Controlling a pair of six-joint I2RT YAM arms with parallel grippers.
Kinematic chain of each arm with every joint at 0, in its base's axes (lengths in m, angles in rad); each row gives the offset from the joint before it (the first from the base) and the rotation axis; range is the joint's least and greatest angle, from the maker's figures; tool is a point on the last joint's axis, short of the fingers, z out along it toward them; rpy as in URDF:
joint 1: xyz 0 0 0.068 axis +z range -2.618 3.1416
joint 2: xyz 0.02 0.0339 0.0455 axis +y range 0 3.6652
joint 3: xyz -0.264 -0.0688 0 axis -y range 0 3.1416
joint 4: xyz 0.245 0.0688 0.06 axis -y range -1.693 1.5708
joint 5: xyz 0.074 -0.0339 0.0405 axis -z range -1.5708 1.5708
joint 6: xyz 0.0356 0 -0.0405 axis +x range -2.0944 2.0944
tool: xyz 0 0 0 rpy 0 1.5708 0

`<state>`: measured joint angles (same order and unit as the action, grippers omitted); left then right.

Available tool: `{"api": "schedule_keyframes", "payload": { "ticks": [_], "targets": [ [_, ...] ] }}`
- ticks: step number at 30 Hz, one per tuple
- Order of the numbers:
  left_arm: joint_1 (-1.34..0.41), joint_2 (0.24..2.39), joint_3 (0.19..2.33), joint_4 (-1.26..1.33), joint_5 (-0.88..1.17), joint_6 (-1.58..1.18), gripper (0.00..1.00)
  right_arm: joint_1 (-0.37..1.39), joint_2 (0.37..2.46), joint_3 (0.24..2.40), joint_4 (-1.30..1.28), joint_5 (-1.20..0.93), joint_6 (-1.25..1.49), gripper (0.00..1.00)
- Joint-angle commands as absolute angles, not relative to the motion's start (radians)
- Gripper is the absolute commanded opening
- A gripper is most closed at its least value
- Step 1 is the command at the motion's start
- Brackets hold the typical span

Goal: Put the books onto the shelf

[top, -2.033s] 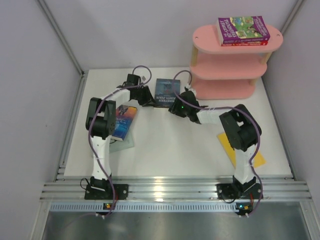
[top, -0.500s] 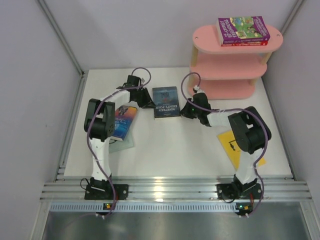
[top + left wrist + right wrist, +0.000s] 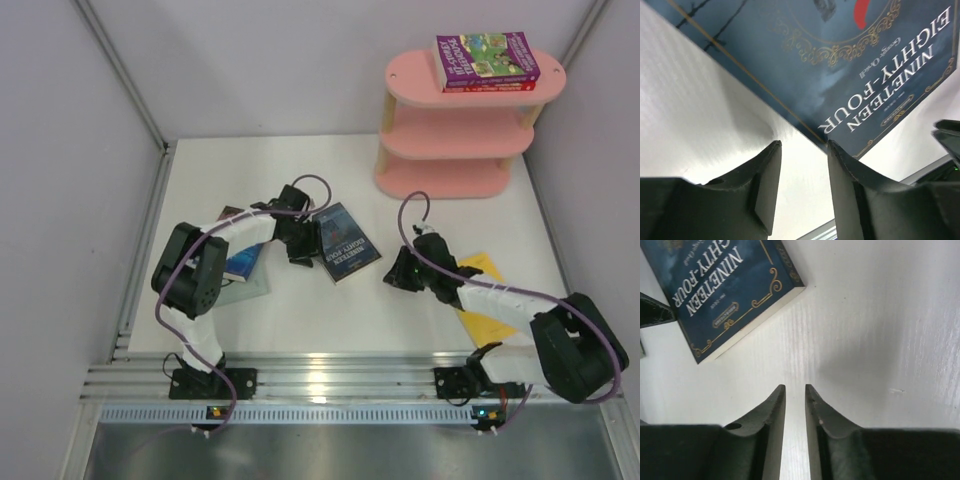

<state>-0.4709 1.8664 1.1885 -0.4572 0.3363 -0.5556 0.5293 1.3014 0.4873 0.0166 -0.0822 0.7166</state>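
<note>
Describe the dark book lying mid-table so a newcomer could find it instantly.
From the pink shelf at the far right, come toward the arms to the middle of the white table. The navy book lies flat there, titled Nineteen Eighty-Four, unlike the plain yellow book to its right.

Navy gold-trimmed book (image 3: 345,243), pink shelf (image 3: 412,80)

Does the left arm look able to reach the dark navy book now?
Probably yes. The left gripper sits right beside the navy book, jaws slightly apart, with nothing standing between them.
</note>
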Motion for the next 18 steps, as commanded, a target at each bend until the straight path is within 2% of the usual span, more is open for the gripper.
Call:
{"api": "schedule_keyframes", "payload": {
  "ticks": [1,4,8,10,14,18],
  "targets": [
    [-0.449,1.798,1.215,-0.508,0.220,-0.549,0.50,0.532,1.221,0.553,-0.036,-0.057,0.681,0.25],
    [-0.434,1.812,1.259,-0.526,0.210,-0.557,0.55,0.508,1.267,0.659,-0.049,-0.087,0.586,0.36],
    [-0.410,1.816,1.253,-0.491,0.196,-0.597,0.57,0.462,1.420,0.810,-0.044,-0.205,0.462,0.55],
    [-0.403,1.822,1.232,-0.440,0.209,-0.621,0.58,0.445,1.510,0.897,-0.043,-0.233,0.436,0.61],
    [-0.402,1.851,1.210,-0.371,0.252,-0.647,0.59,0.420,1.653,1.018,-0.040,-0.296,0.396,0.67],
    [-0.400,1.881,1.207,-0.344,0.271,-0.657,0.58,0.420,1.770,1.112,-0.031,-0.304,0.385,0.68]
  ]
}}
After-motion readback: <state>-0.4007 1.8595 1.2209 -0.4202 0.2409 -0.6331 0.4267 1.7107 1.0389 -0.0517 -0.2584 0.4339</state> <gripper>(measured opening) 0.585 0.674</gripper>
